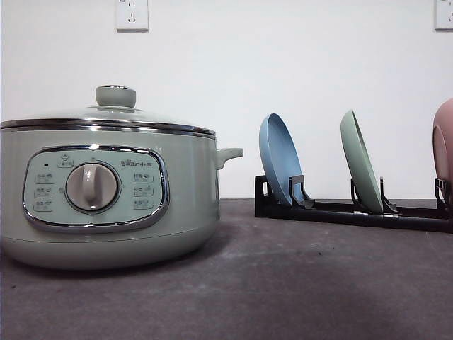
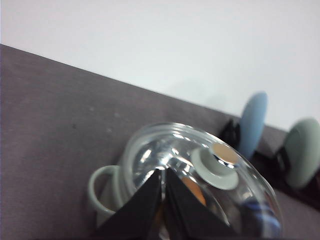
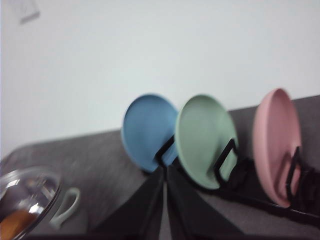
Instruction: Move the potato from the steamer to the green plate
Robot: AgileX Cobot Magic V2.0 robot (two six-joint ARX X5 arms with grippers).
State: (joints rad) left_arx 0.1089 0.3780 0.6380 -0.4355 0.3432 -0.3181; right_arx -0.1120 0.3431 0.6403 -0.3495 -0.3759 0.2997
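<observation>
Nothing looks done yet: the potato sits inside the steamer under its glass lid; the green plate stands upright in the rack; both the left gripper and right gripper are clenched, empty.

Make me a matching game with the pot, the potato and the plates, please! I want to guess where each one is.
Things:
1. potato
2. glass lid
3. green plate
4. blue plate

Places:
A. standing in the black rack, the plate nearest the steamer
B. inside the steamer, seen through the glass
C. closed on top of the steamer
D. standing in the rack between the blue plate and the pink plate

Pairs: 1-B, 2-C, 3-D, 4-A
</observation>
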